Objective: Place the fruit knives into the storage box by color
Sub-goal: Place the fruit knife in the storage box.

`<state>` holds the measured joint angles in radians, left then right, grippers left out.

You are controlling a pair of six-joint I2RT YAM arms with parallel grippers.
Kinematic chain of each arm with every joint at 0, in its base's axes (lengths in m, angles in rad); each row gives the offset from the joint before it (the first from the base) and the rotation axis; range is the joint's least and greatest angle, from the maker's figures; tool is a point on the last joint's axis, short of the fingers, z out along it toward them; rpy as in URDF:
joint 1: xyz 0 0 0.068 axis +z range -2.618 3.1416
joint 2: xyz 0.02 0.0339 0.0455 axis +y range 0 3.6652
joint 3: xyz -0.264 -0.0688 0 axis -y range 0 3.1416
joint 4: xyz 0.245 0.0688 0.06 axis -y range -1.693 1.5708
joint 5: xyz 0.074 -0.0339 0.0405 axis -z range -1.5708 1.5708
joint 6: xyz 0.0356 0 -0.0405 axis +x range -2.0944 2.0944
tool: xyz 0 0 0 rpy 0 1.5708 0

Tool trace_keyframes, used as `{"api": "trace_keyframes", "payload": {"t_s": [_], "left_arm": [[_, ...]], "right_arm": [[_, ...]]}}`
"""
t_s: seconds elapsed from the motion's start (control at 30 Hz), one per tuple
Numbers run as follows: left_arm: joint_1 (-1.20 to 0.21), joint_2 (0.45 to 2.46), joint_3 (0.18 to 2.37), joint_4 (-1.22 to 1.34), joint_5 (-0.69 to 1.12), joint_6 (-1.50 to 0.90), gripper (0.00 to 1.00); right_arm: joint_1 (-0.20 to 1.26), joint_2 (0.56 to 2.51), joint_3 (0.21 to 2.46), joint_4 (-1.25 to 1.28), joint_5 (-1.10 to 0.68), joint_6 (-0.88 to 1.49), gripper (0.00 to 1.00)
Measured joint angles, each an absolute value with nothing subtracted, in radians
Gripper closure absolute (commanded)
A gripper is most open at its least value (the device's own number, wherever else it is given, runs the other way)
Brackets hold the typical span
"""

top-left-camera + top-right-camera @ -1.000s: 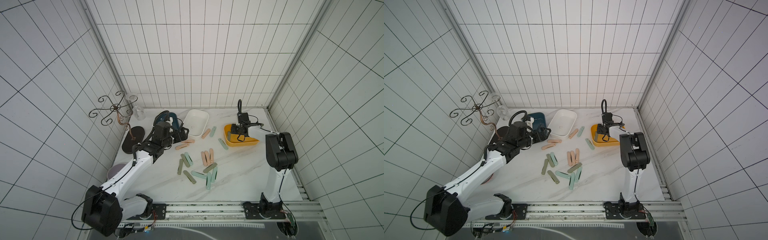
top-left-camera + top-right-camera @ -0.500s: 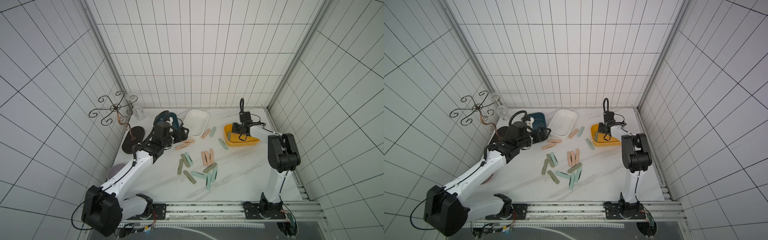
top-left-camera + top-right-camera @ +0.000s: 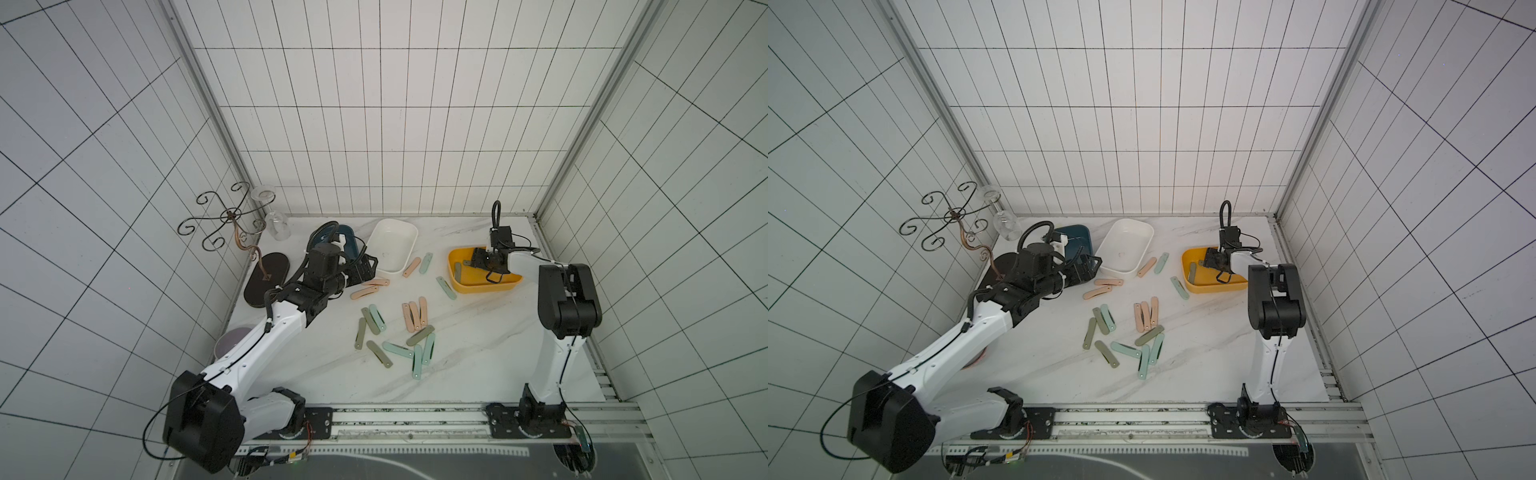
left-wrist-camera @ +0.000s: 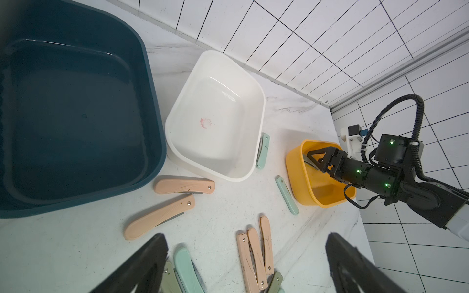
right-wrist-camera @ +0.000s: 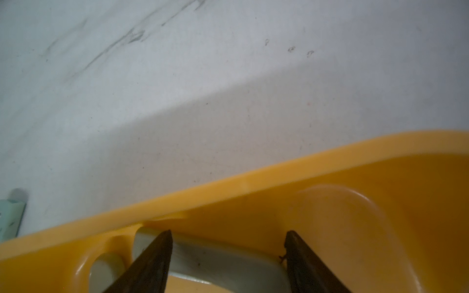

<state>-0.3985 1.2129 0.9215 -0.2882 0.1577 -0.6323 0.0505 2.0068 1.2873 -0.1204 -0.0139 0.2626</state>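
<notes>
Olive-grey knife (image 5: 223,263) lies flat on the floor of the yellow box (image 5: 253,180), low in the right wrist view. The right tool (image 5: 228,232) is down inside that box w/ its fingers apart and the knife btw them; can't tell if either finger touches it. In a top view a second olive-grey knife (image 3: 458,272) lies along the box's left wall.

The box sits right of centre in both top views. A mint knife (image 3: 446,287) lies on the table (image 3: 478,357) just beside its left side.

The other fruit knives are loose on the table:
- Mid-frame: three peach-pink knives (image 3: 415,316) side by side.
- Below them: a mixed olive and mint heap (image 3: 399,345), some overlapping.
- Further left: two peach-pink ones (image 4: 184,186) near the dark blue box (image 4: 152,101).
- By the white box (image 4: 243,142): one pink and one mint against its right side.

The white and dark blue boxes hold no knives.

Left tool (image 4: 246,236) hangs over the table by the blue box, left of centre in both top views. Its fingers are wide apart w/ nothing btw them.

Far left stand a wire stand (image 3: 226,216) and a glass (image 3: 278,226).
</notes>
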Motion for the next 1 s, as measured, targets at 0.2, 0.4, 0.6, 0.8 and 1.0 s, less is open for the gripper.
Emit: {"api": "trace_keyframes", "payload": {"t_s": [0.2,0.4,0.6,0.8,1.0], "left_arm": [[-0.398,1.213,0.921,-0.288,0.157,-0.633,0.03],[-0.405,1.213,0.921,-0.288,0.158,-0.633,0.03],[-0.412,1.213,0.921,-0.285,0.158,-0.636,0.03],[-0.415,1.213,0.921,-0.279,0.157,-0.636,0.03],[-0.418,1.213,0.921,-0.281,0.153,-0.636,0.03]], "right_arm": [[0.050,2.007,1.287,-0.120,-0.081,0.290,0.31],[0.051,1.974,1.283,-0.120,-0.144,0.322,0.33],[0.051,1.871,1.245,-0.118,-0.177,0.344,0.33],[0.051,1.874,1.249,-0.111,-0.171,0.344,0.33],[0.051,1.983,1.273,-0.120,-0.164,0.332,0.33]]}}
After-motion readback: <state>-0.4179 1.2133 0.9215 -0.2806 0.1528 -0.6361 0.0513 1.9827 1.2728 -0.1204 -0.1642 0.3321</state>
